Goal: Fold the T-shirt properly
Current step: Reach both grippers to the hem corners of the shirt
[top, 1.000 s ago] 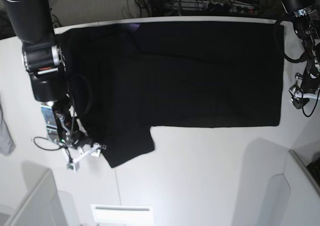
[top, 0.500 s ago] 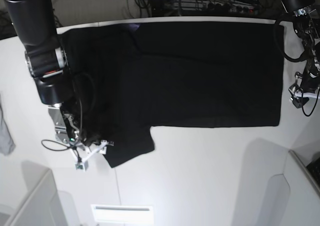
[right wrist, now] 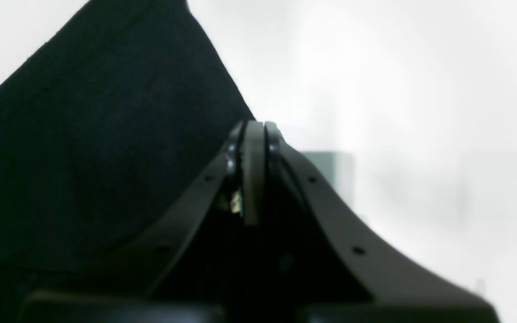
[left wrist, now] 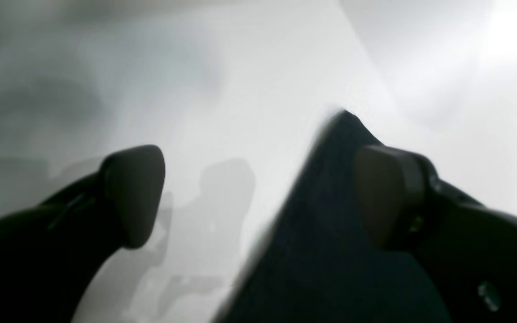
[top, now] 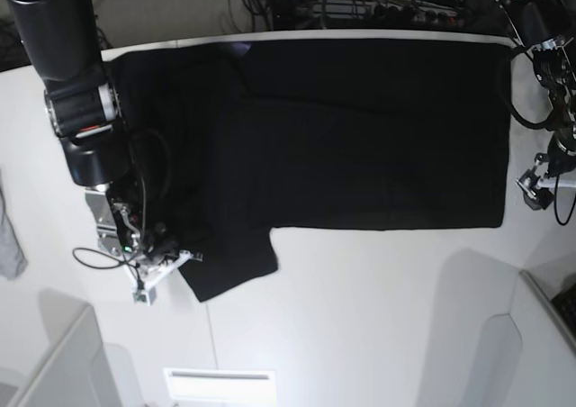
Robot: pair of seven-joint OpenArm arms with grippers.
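Observation:
The black T-shirt (top: 360,128) lies spread flat across the back of the white table (top: 360,317), with one sleeve (top: 229,263) sticking out toward the front left. No print shows. My right gripper (top: 171,263) is at that sleeve's left edge. In the right wrist view its jaws (right wrist: 254,134) are shut, with the black cloth (right wrist: 83,134) just to their left; I see no cloth between the tips. My left gripper (top: 534,189) hovers off the shirt's right edge. In the left wrist view it (left wrist: 260,197) is open, with a shirt corner (left wrist: 330,233) beneath its right finger (left wrist: 388,197).
A small grey cloth scrap (top: 9,236) lies at the table's left edge. Grey bins stand at the front left (top: 54,362) and front right (top: 544,335). A white slotted panel (top: 220,384) sits at the front edge. Cables and boxes (top: 378,6) lie behind the table.
My right gripper has moved down and right until its tips reach the sleeve's left edge. My left gripper has shifted slightly along the shirt's right edge. The shirt lies as before.

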